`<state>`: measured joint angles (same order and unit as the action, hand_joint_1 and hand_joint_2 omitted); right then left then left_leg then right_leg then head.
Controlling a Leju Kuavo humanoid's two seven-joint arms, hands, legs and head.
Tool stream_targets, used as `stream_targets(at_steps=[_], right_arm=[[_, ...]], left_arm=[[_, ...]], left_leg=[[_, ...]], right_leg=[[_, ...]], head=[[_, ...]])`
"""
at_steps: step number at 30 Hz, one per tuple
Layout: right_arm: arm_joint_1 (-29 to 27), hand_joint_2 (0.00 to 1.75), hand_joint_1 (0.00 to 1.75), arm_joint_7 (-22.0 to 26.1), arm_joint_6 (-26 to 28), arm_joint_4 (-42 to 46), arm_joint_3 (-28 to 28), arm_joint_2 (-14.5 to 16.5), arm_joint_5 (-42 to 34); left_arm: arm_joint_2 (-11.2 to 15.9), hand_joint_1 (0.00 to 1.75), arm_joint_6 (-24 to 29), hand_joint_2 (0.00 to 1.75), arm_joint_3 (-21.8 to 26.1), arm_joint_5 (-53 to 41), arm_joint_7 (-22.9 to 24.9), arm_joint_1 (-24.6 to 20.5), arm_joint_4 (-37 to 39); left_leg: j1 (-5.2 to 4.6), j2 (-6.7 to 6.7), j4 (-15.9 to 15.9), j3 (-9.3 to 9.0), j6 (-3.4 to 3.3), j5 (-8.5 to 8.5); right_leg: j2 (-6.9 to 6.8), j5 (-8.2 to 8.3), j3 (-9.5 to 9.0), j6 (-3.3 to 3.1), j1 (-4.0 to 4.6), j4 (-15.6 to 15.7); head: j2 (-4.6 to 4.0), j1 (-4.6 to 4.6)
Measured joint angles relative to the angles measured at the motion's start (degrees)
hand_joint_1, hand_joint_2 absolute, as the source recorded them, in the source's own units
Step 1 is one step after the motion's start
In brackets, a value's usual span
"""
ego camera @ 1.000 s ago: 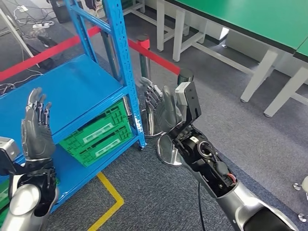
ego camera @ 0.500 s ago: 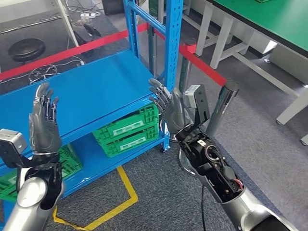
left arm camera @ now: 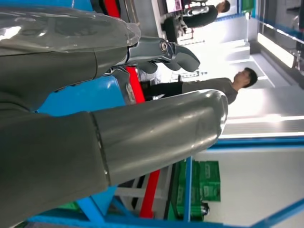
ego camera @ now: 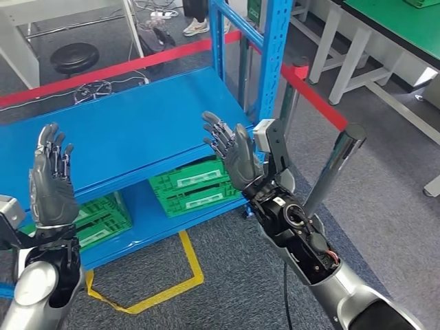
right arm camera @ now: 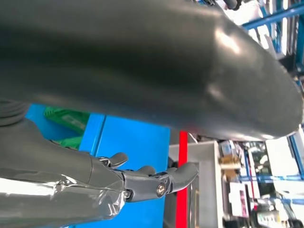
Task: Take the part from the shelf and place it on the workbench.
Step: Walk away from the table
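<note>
fingers of the right hand are spread and hold nothing, palm turned inward; the left hand is raised the same way, fingers apart and empty. both hover in front of the blue shelf, right hand over its near right corner beside the blue upright post, left hand by its left end. the part itself cannot be picked out on the shelf board. the nearest candidates are the green crates on the lower level, lying long side along the shelf edge, below and a little left of the right hand, which i judge the nearer hand. the workbench with its green top stands well apart, far to the right. compared with the earlier head frames the whole scene has slid rightward, so the camera has turned toward the shelf; the hands keep the same raised, open pose.
</note>
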<state>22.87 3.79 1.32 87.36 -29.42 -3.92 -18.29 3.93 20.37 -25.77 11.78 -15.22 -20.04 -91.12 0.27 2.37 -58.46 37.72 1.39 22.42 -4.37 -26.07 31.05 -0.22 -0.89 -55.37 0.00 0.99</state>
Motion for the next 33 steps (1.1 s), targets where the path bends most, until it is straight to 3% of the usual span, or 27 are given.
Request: stream_targets(at_steps=[2,4,6,7,9,10,11,12,13,15,16,18,20,22,24,26,27,28,31,33], right_arm=[[0.1,0.00,0.00,0.0,0.0,0.0,0.0,0.0,0.0],[0.1,0.00,0.00,0.0,0.1,0.1,0.0,0.0,0.0],[0.1,0.00,0.00,0.0,0.1,0.1,0.0,0.0,0.0],[0.1,0.00,0.00,0.0,0.1,0.1,0.1,0.0,0.0],[0.0,0.00,0.00,0.0,0.2,0.1,0.1,0.0,0.0],[-0.1,0.00,0.00,0.0,0.2,0.1,0.1,0.0,-0.1],[-0.2,0.00,0.00,-0.1,0.2,0.1,0.1,0.0,-0.1],[-0.3,0.00,0.00,-0.1,0.2,0.0,0.1,0.0,-0.1],[-0.3,0.00,0.00,-0.1,0.2,0.0,0.1,0.0,-0.2],[-0.2,0.00,0.00,-0.1,0.2,0.0,0.1,-0.1,-0.2],[-0.2,0.00,0.00,-0.1,0.2,0.0,0.1,-0.1,-0.2],[-0.1,0.00,0.00,-0.1,0.2,0.0,0.1,-0.1,-0.2],[0.0,0.00,0.00,-0.1,0.2,0.0,0.1,-0.1,-0.2],[0.1,0.00,0.00,0.0,0.2,0.0,0.1,0.0,-0.2],[0.2,0.00,0.00,0.0,0.2,-0.1,0.1,0.0,-0.2],[0.2,0.00,0.00,-0.1,0.2,-0.2,0.1,0.0,-0.2],[0.1,0.00,0.00,-0.1,0.2,-0.2,0.1,0.0,-0.2],[0.1,0.00,0.00,0.0,0.2,-0.3,0.1,0.0,-0.2],[0.2,0.00,0.00,0.0,0.2,-0.3,0.1,0.0,-0.6],[0.3,0.00,0.00,0.1,0.1,-0.3,0.1,0.0,-0.9]], left_arm=[[0.0,0.00,0.0,0.00,0.0,0.0,-0.1,-0.1,0.0],[0.0,0.00,0.0,0.00,0.0,0.1,-0.2,-0.1,0.0],[0.0,0.00,0.0,0.00,0.0,0.1,-0.3,-0.1,0.0],[-0.1,0.00,0.0,0.00,0.0,0.1,-0.3,-0.1,0.0],[-0.2,0.00,0.0,0.00,0.0,0.1,-0.4,-0.1,0.0],[-0.2,0.00,0.0,0.00,0.0,0.1,-0.4,0.0,0.1],[-0.2,0.00,0.0,0.00,0.0,0.1,-0.4,0.0,0.1],[-0.2,0.00,0.0,0.00,0.0,0.1,-0.4,0.1,0.1],[-0.2,0.00,0.0,0.00,0.0,0.1,-0.4,0.1,0.2],[-0.2,0.00,0.0,0.00,0.0,0.1,-0.4,0.0,0.2],[-0.2,0.00,0.0,0.00,0.0,0.1,-0.5,0.0,0.2],[-0.3,0.00,-0.1,0.00,0.0,0.1,-0.6,-0.1,0.3],[-0.3,0.00,-0.2,0.00,0.0,0.1,-0.7,0.0,0.4],[-0.2,0.00,-0.2,0.00,0.0,0.1,-0.7,0.0,0.4],[-0.3,0.00,-0.2,0.00,0.0,0.1,-0.8,-0.2,0.4],[-0.3,0.00,-0.2,0.00,0.0,0.1,-0.8,-0.2,0.7],[-0.3,0.00,-0.2,0.00,0.0,0.1,-0.8,-0.1,0.8],[-0.3,0.00,-0.3,0.00,0.0,0.1,-0.8,0.0,0.9],[-0.2,0.00,-0.3,0.00,0.0,0.1,-0.8,-0.1,1.0],[-0.3,0.00,-0.3,0.00,0.0,0.0,-0.8,-0.2,1.0]], left_leg=[[-0.51,1.14,3.7,-1.96,-0.77,-0.76],[-0.65,-0.16,4.0,-2.03,-1.40,-0.72],[-0.39,-1.37,4.4,-2.45,-1.98,-0.84],[-0.21,-1.95,4.6,-2.69,-2.27,-0.90],[-0.19,-3.13,4.6,-2.82,-2.65,-0.85],[-0.25,-3.87,4.6,-2.83,-2.73,-0.82],[-0.31,-4.67,4.6,-2.85,-2.78,-0.78],[-0.35,-5.50,4.5,-2.89,-2.79,-0.74],[-0.37,-6.35,4.4,-2.97,-2.75,-0.68],[-0.40,-7.85,4.2,-3.10,-2.52,-0.48],[-0.35,-8.53,4.0,-2.97,-2.34,-0.41],[-0.01,-9.73,3.9,-2.47,-1.74,-0.57],[0.34,-10.55,4.0,-2.16,-1.01,-0.79],[0.05,-8.23,2.4,-1.30,-0.41,0.12],[0.01,-4.51,-4.1,2.13,0.12,3.01],[0.39,-3.10,-11.3,6.29,0.55,5.39],[0.54,-2.90,-12.3,7.04,0.69,5.16],[0.68,-2.77,-11.1,6.55,0.77,4.01],[0.83,-1.84,0.6,0.21,0.59,-0.91],[0.74,-1.46,4.4,-1.97,0.04,-1.65]], right_leg=[[-0.95,-0.35,-0.30,0.55,0.34,0.1],[-1.93,-0.64,-0.71,1.17,0.40,0.3],[-0.77,-1.79,-0.46,1.73,0.18,-0.8],[0.64,-3.14,0.52,1.90,0.06,-3.1],[3.41,-6.65,4.34,2.02,-0.04,-11.0],[3.95,-7.88,6.41,2.05,-0.03,-14.9],[4.18,-8.07,7.81,2.04,-0.01,-17.0],[4.30,-7.09,8.16,1.96,-0.01,-16.9],[4.56,-5.03,7.39,1.80,-0.02,-14.4],[6.63,-0.49,4.19,1.33,-0.15,-6.2],[7.90,0.72,2.68,1.16,-0.24,-2.9],[9.17,0.83,1.39,0.90,-0.16,-0.6],[8.00,0.99,0.85,0.48,-0.10,0.0],[6.59,1.29,0.18,-0.03,-0.33,0.7],[4.98,1.33,-0.25,-0.36,-0.25,1.2],[3.48,1.16,-0.34,-0.53,-0.13,1.2],[2.93,1.08,-0.36,-0.53,-0.14,1.2],[2.48,0.99,-0.42,-0.46,-0.18,1.2],[1.47,0.57,-0.72,0.16,-0.15,1.1],[1.24,0.15,-0.77,0.69,0.13,1.0]], head=[[0.00,0.15],[0.00,0.33],[0.00,0.52],[0.00,0.74],[0.00,1.30],[0.00,1.56],[0.00,1.70],[0.00,1.81],[-0.01,1.97],[-0.01,2.34],[-0.01,2.35],[-0.01,2.31],[0.00,2.53],[0.00,2.22],[-0.01,1.32],[-0.01,0.70],[-0.01,0.60],[-0.01,0.49],[0.00,0.21],[-0.01,0.31]])
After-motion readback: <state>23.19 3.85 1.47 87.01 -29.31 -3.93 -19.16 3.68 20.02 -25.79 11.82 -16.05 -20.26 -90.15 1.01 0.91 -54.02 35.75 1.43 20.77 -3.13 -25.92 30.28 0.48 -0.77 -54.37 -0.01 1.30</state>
